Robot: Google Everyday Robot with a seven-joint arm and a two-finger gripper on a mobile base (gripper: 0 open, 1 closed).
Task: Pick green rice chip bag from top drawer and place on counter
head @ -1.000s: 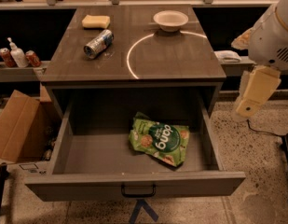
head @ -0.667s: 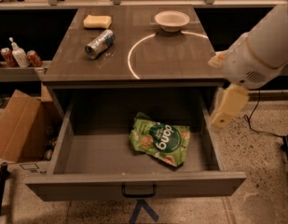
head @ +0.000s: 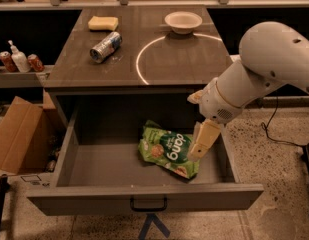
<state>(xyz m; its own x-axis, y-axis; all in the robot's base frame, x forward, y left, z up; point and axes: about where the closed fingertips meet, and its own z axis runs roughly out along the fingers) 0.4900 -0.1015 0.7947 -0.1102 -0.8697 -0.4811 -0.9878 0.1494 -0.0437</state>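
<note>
The green rice chip bag lies crinkled and flat on the floor of the open top drawer, right of its middle. The drawer is pulled fully out below the counter, whose dark top bears a white circular arc. My gripper hangs from the white arm at the right, pointing down into the drawer. Its tip is at the bag's right edge, just above it or touching it; I cannot tell which.
On the counter lie a silver can on its side, a yellow sponge and a white bowl. A brown cardboard box stands left of the drawer. Bottles and cans stand on a low shelf at far left.
My arm has swung left and down from beside the cabinet's right side into the open drawer, reaching the bag's right edge. The bag has not moved.
</note>
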